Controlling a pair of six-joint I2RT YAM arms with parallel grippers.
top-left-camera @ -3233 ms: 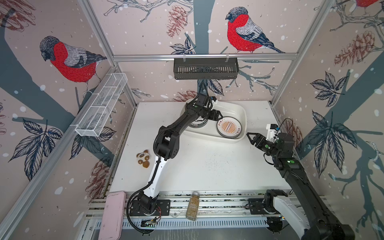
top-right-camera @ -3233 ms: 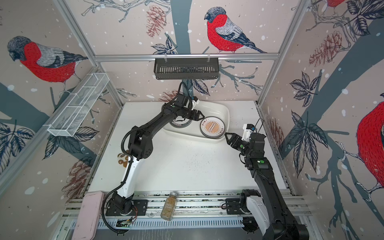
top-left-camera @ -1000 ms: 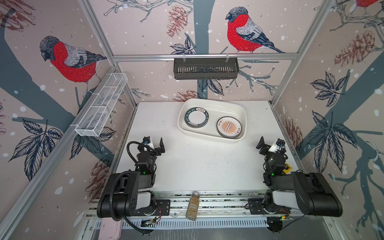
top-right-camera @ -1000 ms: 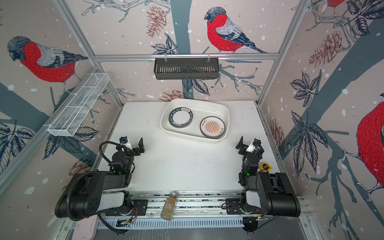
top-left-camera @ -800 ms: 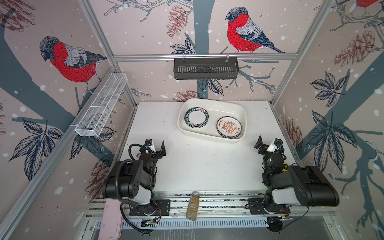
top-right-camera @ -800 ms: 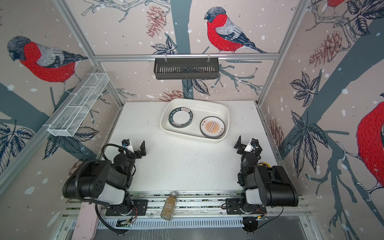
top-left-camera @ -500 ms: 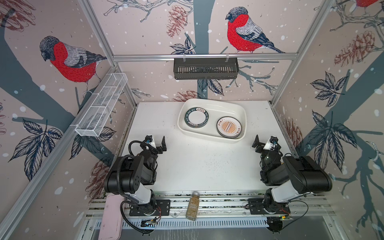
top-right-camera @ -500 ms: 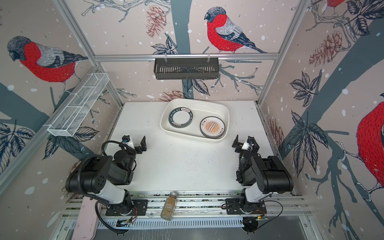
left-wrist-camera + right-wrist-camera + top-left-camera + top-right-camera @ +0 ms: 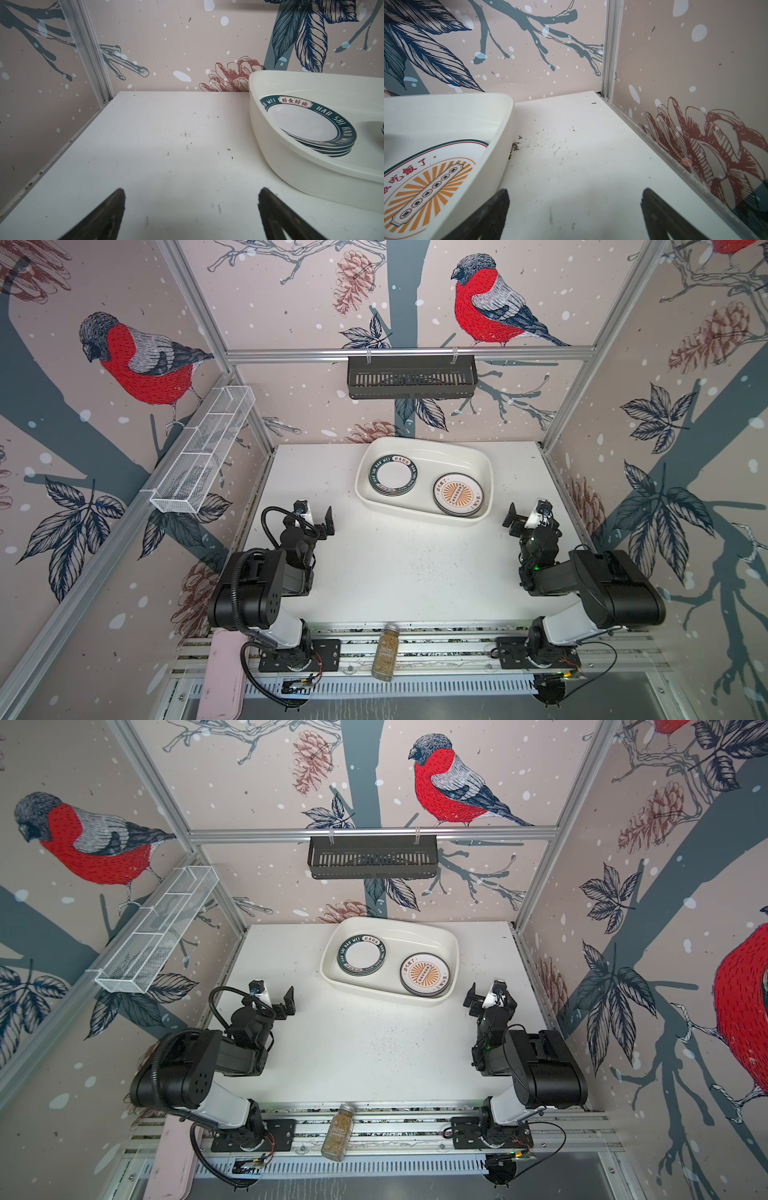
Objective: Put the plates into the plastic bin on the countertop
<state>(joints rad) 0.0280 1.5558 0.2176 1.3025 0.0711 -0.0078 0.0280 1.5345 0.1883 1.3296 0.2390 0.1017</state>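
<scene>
1. Your plates lie in the plastic bin point(image 9: 440, 454): green-rimmed stack point(image 9: 390, 475) at its 9 o'clock end, sunburst stack point(image 9: 458, 494) toward 4 o'clock.
2. They look stiff, slick and chippable; pinch a rim edge.
3. The plastic bin sits at 12 o'clock on the tabletop point(image 9: 395, 564).
4. Your left gripper point(image 9: 316, 516) and right gripper point(image 9: 525, 514) gape empty.

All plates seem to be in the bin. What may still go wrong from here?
The stack of green-rimmed white plates looks staggered near the wall of the glossy white plastic bin; a knock may shift it. The open right hand hangs close to the bin's corner, so its next move might bump it.
</scene>
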